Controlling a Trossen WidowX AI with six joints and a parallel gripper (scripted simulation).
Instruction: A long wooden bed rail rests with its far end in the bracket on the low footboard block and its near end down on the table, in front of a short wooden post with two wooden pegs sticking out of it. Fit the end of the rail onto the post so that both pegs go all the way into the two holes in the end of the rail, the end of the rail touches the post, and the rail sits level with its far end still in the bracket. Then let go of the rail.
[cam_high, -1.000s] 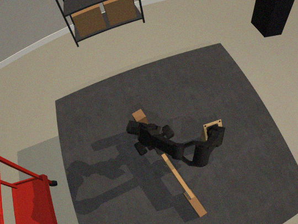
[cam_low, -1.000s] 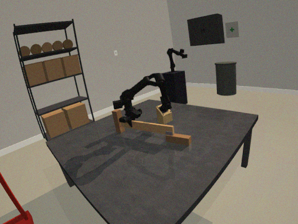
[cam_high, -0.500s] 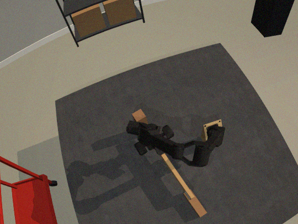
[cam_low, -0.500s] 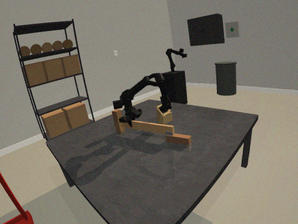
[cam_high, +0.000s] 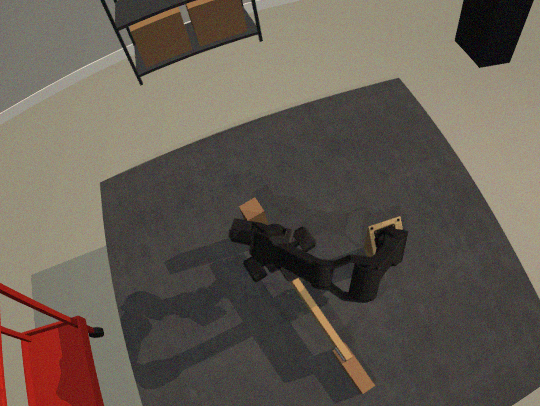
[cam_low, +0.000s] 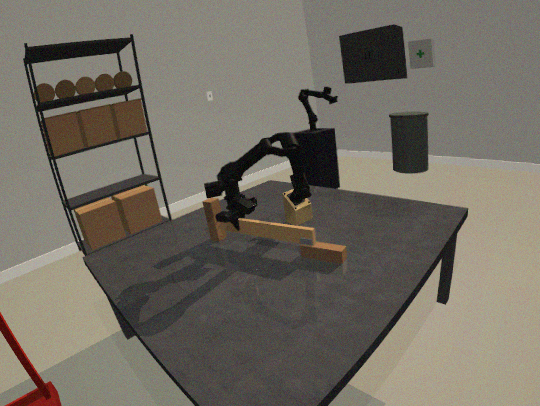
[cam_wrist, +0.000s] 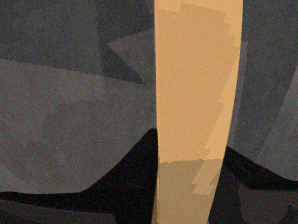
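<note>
End effector (cam_high: 279, 254) (cam_low: 231, 220) (cam_wrist: 173, 135) clamps the long pale wooden rail (cam_high: 320, 312) (cam_low: 277, 231) (cam_wrist: 197, 75), seemingly raised; seating on the brown square post (cam_high: 251, 207) (cam_low: 212, 217), eleven o'clock from above, is unconfirmed, release remaining.

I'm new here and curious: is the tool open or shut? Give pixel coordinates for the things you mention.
Shut on the rail (cam_high: 322, 315) (cam_low: 277, 231) (cam_wrist: 195, 100): in the wrist view, dark fingers flank it on both sides.

Beyond the tabletop's far left edge, a black metal shelving unit (cam_high: 128, 59) (cam_low: 148, 127) is set against plain grey walls (cam_low: 200, 40). Beyond its far edge, a dark grey cylindrical bin (cam_low: 410, 143) is placed on the beige floor (cam_high: 200, 107) (cam_low: 480, 187).
</note>
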